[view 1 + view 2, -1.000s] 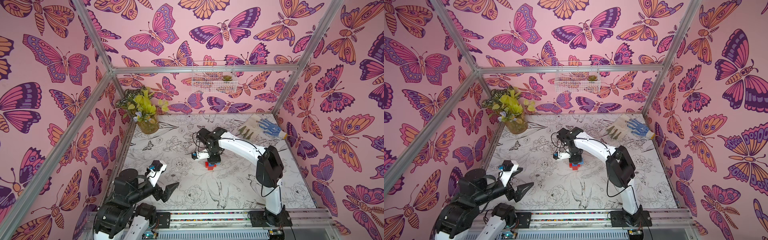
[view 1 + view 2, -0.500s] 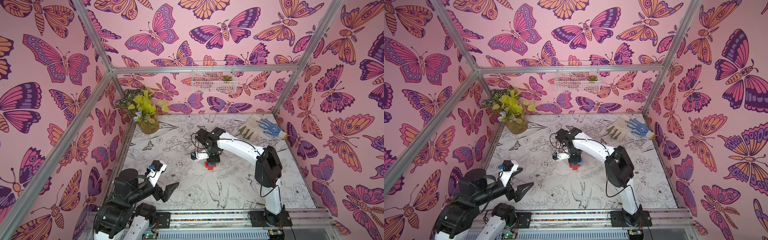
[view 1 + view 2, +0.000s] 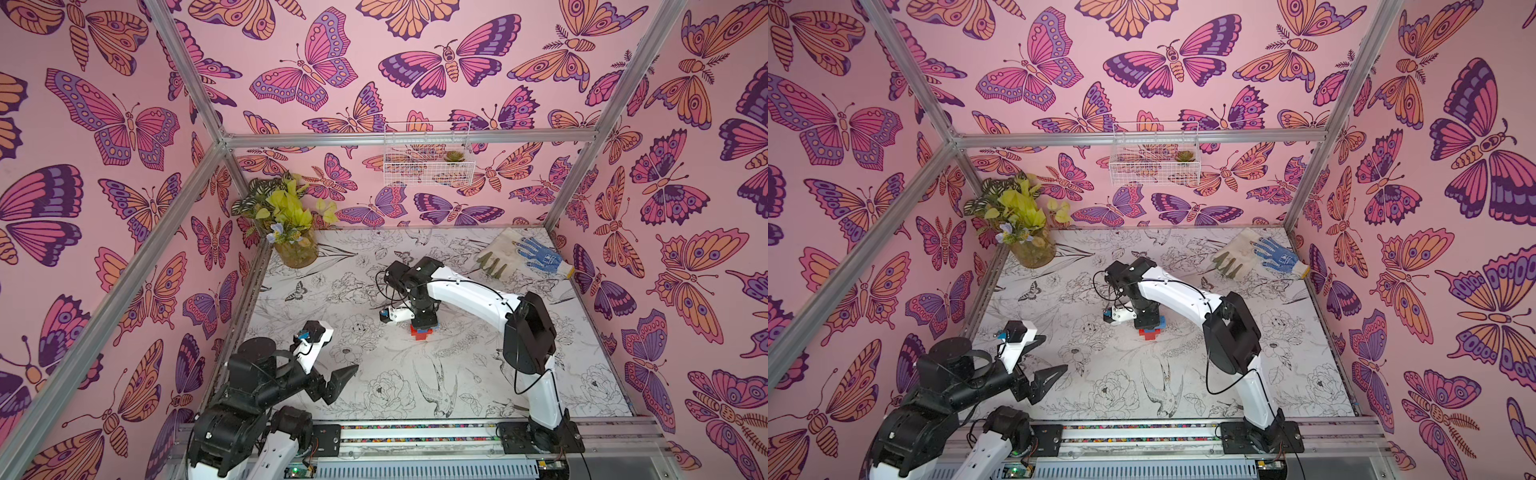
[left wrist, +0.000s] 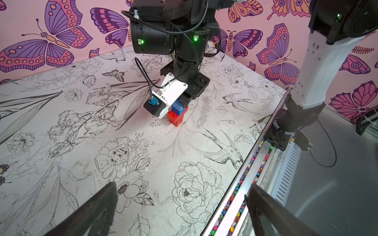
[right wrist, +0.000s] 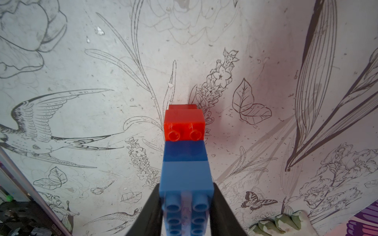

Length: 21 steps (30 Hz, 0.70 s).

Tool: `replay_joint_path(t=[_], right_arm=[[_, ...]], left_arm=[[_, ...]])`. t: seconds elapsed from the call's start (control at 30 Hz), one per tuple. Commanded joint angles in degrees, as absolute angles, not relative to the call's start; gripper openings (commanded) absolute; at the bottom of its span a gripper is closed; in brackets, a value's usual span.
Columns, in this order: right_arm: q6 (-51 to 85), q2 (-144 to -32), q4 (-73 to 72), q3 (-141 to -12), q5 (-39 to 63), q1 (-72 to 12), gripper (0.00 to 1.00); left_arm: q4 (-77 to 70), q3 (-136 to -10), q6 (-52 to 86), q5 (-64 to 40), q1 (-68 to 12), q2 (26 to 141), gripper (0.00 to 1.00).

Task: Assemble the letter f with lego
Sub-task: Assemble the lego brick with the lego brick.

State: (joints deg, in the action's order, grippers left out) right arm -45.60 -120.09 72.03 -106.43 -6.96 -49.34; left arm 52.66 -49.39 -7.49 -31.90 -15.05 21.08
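The lego [image 3: 422, 330] [image 3: 1150, 329] stands as one joined stack mid-table: blue bricks on top, red bricks below. In the left wrist view the stack [image 4: 177, 114] looks upright, and its red foot seems to touch the table. My right gripper [image 3: 424, 322] [image 3: 1147, 321] [image 5: 186, 186] points straight down, shut on the top blue brick [image 5: 186, 175]. A red brick [image 5: 184, 126] sticks out below it with two studs showing. Whether the stack forms the letter f I cannot tell. My left gripper [image 3: 336, 353] [image 3: 1045, 357] [image 4: 182, 186] hovers open and empty at the front left.
A vase of leaves [image 3: 296, 249] stands in the back left corner. Two work gloves [image 3: 528, 257] lie at the back right. A wire basket [image 3: 426, 153] hangs on the back wall. A rail with coloured beads [image 3: 415, 428] borders the table's front edge.
The right arm's elbow has drifted slightly to the left while its gripper stays shut on the stack. The left arm has not moved.
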Motion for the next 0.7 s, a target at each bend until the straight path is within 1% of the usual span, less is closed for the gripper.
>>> replay_joint_path(t=[0.0,0.2,0.67], right_arm=[[-44.76,-125.03,74.27,-106.28,-6.78,-50.00,0.20],[-44.47,-126.94,75.68,-108.19,-7.13,-50.38,0.21],[-44.37,-127.55,74.84,-107.65,-6.84,-50.28,0.22]], left_arm=[[53.63,-49.75,-8.18,-32.23,-15.38,20.22,1.00],[53.63,-49.75,-8.17,-32.17,-15.38,19.95,1.00],[53.66,-49.83,-8.26,-32.27,-15.38,20.39,1.00]])
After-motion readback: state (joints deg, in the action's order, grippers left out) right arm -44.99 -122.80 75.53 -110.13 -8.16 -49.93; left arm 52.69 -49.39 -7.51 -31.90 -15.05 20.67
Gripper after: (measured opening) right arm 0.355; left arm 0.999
